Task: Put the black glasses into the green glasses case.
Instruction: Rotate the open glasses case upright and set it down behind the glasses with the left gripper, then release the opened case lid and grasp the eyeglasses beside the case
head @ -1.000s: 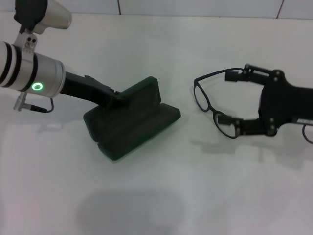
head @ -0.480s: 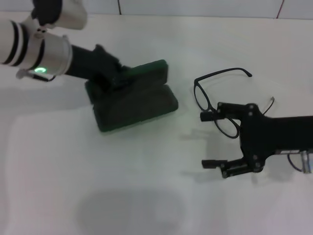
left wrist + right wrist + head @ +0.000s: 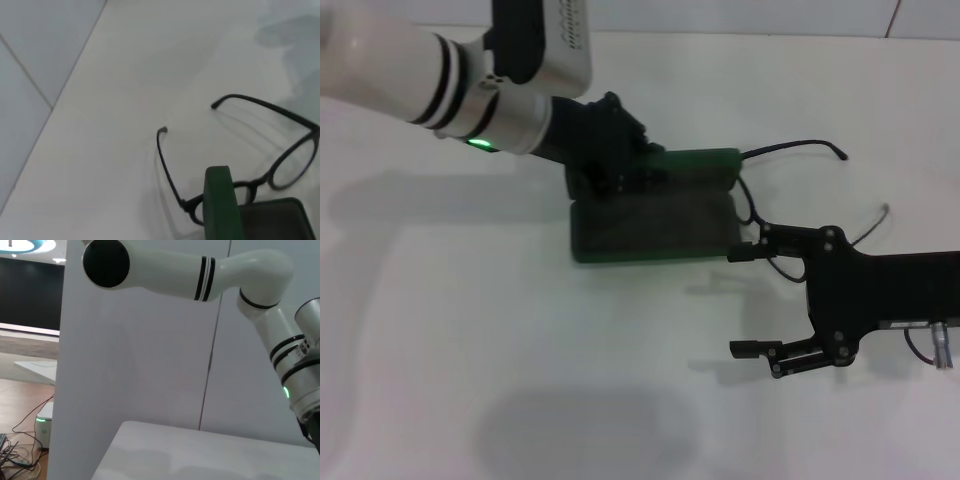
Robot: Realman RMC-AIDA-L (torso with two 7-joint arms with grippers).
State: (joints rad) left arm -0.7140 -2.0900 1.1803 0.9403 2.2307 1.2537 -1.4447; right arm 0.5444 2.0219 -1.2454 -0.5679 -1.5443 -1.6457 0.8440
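The green glasses case [image 3: 655,205] has slid against the black glasses [image 3: 790,185].

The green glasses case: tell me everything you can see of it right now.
The green glasses case is a dark green hard case with rounded corners, lying open on the white table, its darker lining facing up and its lid standing along the far edge. The left gripper is on its left end. The black glasses lie unfolded just to the right of it, lenses against its far right corner, not inside. The right gripper, jaws open, hangs empty nearby.
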